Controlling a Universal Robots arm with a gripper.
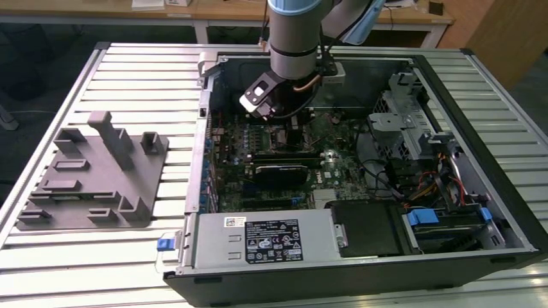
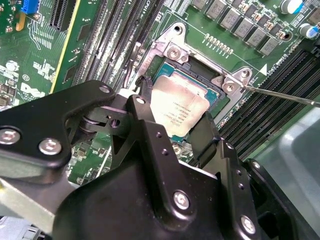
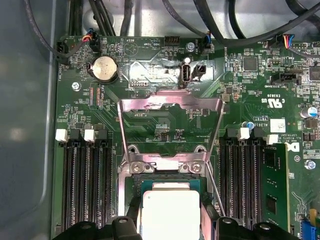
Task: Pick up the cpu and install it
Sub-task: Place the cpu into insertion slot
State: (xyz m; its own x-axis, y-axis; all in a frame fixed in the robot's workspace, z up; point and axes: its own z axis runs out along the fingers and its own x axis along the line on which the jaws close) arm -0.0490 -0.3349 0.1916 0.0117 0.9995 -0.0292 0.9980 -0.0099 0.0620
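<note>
claw [image 2: 175, 107] is pinched on the cpu [image 2: 182, 100] by two opposite edges, holding it between the fingers just over the open socket [image 2: 200, 73] beneath, and it looks slightly skewed, so a crooked drop could bend pins or jam the frame

We find mostly print too small to read: a black label [image 1: 274, 240] on the silver power supply [image 1: 214, 247], faint dark lines of type on the cpu [image 2: 179, 112] lid, and tiny white lettering scattered across the green motherboard [image 3: 100, 117].
</note>
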